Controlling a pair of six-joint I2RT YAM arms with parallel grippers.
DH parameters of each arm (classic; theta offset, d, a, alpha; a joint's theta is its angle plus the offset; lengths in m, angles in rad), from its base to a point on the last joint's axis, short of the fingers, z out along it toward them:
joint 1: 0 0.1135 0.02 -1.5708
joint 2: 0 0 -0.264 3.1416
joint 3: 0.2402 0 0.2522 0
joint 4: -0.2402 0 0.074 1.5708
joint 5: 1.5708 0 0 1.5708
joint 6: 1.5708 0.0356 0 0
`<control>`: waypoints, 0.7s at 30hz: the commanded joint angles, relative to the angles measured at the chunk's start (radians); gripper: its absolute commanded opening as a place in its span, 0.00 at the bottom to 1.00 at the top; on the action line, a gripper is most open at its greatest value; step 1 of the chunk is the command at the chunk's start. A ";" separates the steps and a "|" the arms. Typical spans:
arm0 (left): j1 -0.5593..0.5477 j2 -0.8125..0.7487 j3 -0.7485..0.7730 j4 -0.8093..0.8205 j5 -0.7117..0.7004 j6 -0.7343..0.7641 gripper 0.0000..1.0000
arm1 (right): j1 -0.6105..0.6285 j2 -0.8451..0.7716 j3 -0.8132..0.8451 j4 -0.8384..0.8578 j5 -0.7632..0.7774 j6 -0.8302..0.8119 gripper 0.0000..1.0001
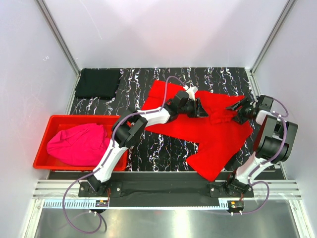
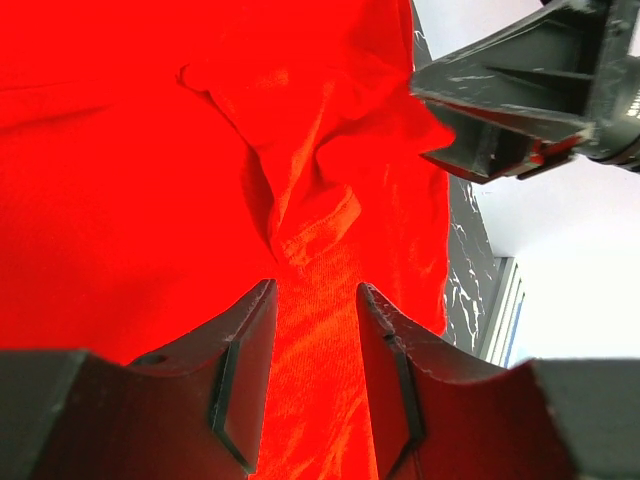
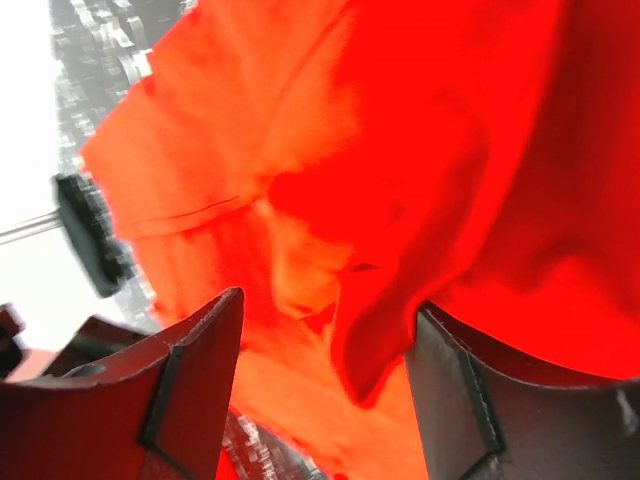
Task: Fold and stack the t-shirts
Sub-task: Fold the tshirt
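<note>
As seen from above, shows red t-shirt (image 1: 213, 144) running upper left to lower right, bunched fold (image 1: 216, 117) between half-open left gripper (image 1: 202, 108) and wide right gripper (image 1: 232, 108).

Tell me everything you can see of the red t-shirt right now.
The red t-shirt is bright red, soft knit cloth with stitched hems. It lies unfolded and skewed on the black marbled table, right of centre, mostly flat, with one corner near the front edge. Its middle is bunched into wrinkles where both arms meet. The left gripper hovers over it with nothing between its fingers. The right gripper stands open around a hanging fold.
</note>
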 commanded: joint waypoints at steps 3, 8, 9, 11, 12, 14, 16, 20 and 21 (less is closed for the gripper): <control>0.006 -0.026 0.032 0.030 0.026 0.006 0.42 | -0.005 -0.034 0.051 0.054 -0.107 0.120 0.67; 0.006 -0.026 0.035 0.021 0.028 0.015 0.42 | -0.005 0.014 0.073 0.053 -0.096 0.117 0.64; 0.004 -0.029 0.037 0.020 0.028 0.021 0.42 | -0.005 0.016 0.059 0.057 -0.096 0.115 0.63; 0.007 -0.030 0.035 0.017 0.028 0.021 0.42 | -0.005 0.008 0.039 0.079 -0.095 0.108 0.62; 0.007 -0.030 0.035 0.017 0.029 0.021 0.42 | -0.005 -0.001 0.023 0.085 -0.095 0.106 0.61; 0.006 -0.030 0.041 0.015 0.031 0.021 0.42 | -0.005 -0.009 0.013 0.088 -0.095 0.091 0.60; 0.007 -0.030 0.043 0.015 0.032 0.018 0.42 | -0.005 -0.009 0.015 0.074 -0.092 0.066 0.59; 0.006 -0.030 0.037 0.014 0.031 0.020 0.42 | -0.005 0.000 0.013 0.064 -0.089 0.043 0.49; 0.007 -0.030 0.037 0.012 0.029 0.021 0.42 | -0.005 0.000 0.010 0.062 -0.087 0.039 0.46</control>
